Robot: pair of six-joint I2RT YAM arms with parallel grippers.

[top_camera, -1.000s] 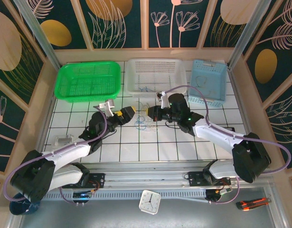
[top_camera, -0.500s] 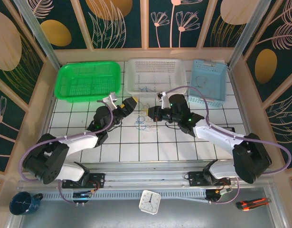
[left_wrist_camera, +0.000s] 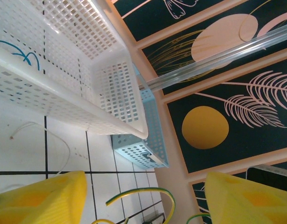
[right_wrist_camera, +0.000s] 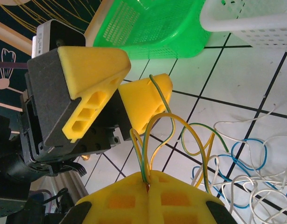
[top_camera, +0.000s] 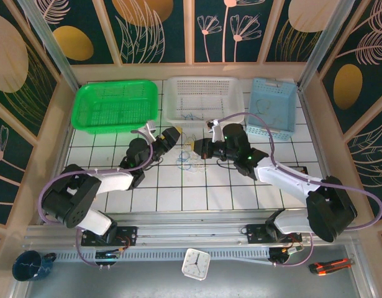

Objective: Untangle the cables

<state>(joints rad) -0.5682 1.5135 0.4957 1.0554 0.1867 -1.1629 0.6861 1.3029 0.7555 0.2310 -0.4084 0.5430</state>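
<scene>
**Right hand clamped on the yellow-green cable, left hand's fingers apart around its loop**

At the far left of your table (top_camera: pixel 240 186), the green basket (top_camera: pixel 116 107) sits against the back edge. Just right of it, your left gripper (top_camera: pixel 172 136) reaches toward the centre with its yellow fingers (left_wrist_camera: pixel 40 198) apart and nothing clamped. In the left wrist view a loop of the yellow-green cable (left_wrist_camera: pixel 148 188) arches in the gap between them. You cannot tell whether it touches either pad.

The cables (top_camera: pixel 187 160) lie in a loose tangle on the white tiles between your two grippers. White and blue strands loop over one another there, just in front of the white basket (top_camera: pixel 204 99). A blue strand (left_wrist_camera: pixel 17 49) lies inside that basket.

Right of the heap, your right gripper (top_camera: pixel 197 148) faces the left one, tip near tip. Its fingers are pressed together on the yellow-green cable. In the right wrist view the cable's strands rise out of the seam and curve over toward the left gripper's lower finger. At the far right, the blue basket (top_camera: pixel 272 105) stands just beside the white one.
</scene>
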